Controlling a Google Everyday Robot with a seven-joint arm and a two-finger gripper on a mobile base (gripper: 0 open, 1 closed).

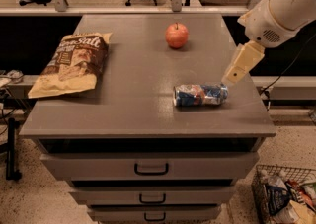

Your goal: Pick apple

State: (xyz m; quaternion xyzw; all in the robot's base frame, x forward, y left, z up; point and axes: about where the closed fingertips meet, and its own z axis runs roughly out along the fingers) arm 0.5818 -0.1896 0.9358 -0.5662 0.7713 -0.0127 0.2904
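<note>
The apple (177, 35) is small, round and red-orange with a short dark stem. It stands at the far middle of the grey cabinet top (133, 94). My gripper (233, 76) is a cream-coloured piece hanging from the white arm (281, 11) at the right. It hovers over the right side of the top, just above the right end of the crushed can, well to the right of the apple and nearer to me. It holds nothing that I can see.
A crushed blue-and-white can (200, 94) lies on its side at the right front. A brown chip bag (71, 62) lies at the left. Drawers (150, 168) are below the top. A wire basket (286, 196) with packets stands on the floor at the lower right. Office chairs stand behind.
</note>
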